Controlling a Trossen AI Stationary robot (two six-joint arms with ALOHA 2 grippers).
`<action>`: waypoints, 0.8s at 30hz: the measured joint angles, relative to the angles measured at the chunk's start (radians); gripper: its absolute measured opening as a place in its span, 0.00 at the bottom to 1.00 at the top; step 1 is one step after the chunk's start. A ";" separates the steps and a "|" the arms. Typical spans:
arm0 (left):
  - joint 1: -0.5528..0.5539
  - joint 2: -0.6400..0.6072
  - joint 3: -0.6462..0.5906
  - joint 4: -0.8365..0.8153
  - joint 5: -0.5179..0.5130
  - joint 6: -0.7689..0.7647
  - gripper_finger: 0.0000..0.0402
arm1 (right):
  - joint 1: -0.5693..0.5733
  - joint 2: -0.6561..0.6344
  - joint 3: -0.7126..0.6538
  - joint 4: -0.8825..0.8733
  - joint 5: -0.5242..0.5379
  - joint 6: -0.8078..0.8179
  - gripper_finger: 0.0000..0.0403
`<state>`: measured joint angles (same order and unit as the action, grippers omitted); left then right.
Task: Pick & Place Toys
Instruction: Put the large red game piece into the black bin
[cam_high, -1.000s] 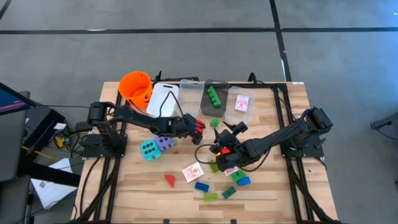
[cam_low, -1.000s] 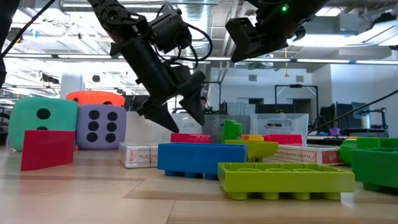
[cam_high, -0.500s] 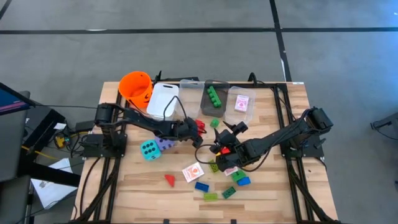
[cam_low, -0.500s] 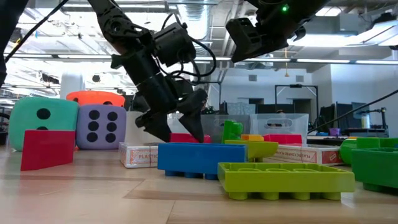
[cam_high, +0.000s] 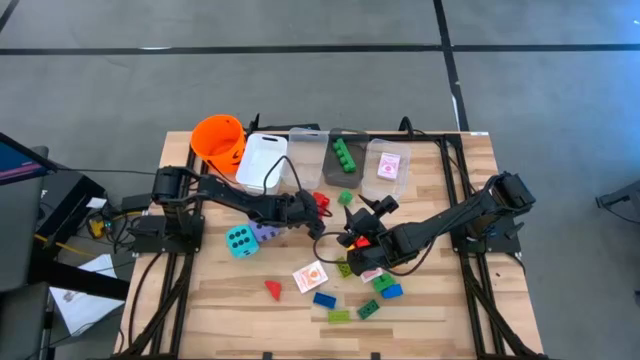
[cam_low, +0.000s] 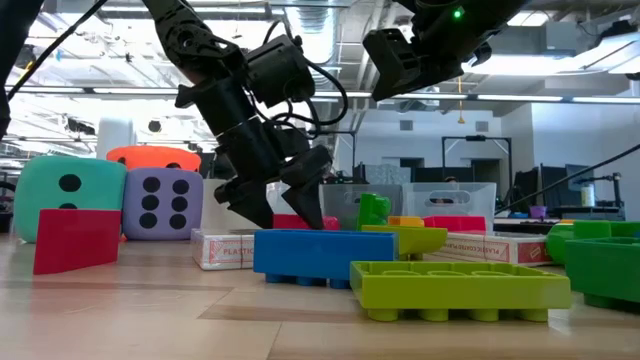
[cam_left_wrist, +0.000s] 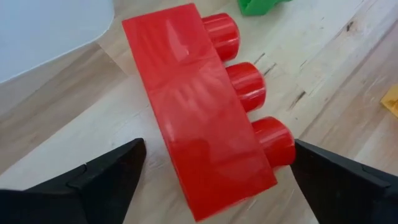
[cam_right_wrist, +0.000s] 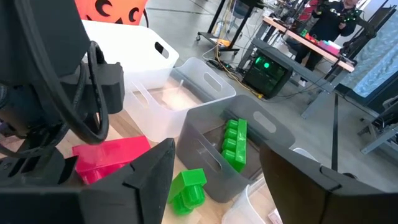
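Bright even overhead light, soft shadows, glare on red brick (cam_left_wrist: 205, 118)

Glossy plastic toys on pale planked wood

The red brick (cam_left_wrist: 205, 118) is smooth, shiny plastic catching the light; the table (cam_left_wrist: 336, 74) under it is matt wood with visible grain and small knots. Beside the brick, the bin (cam_right_wrist: 205, 134) looks like frosted, translucent plastic.

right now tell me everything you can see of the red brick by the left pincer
The red brick is a glossy plastic block, long and flat-sided, with three round studs in a row along one edge. It lies on its side on the wooden table, studs pointing sideways, just in front of the translucent bin. The left pincer is open, its fingers straddling the brick without visibly touching it. A green brick lies close by, apart from it.
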<state>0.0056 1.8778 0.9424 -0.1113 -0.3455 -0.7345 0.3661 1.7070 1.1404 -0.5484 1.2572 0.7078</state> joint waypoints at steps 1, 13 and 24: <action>-0.002 0.000 -0.001 -0.003 -0.001 0.000 0.94 | 0.000 0.000 0.000 0.000 0.000 0.000 0.58; -0.014 0.000 -0.006 -0.032 -0.056 0.008 0.64 | 0.025 0.000 0.000 -0.036 -0.005 0.063 0.58; -0.083 -0.006 -0.008 -0.022 -0.073 0.129 0.66 | 0.056 0.000 0.000 -0.062 0.005 0.118 0.58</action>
<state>-0.0773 1.8717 0.9340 -0.1329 -0.4183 -0.6058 0.4221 1.7071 1.1408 -0.6103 1.2620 0.8263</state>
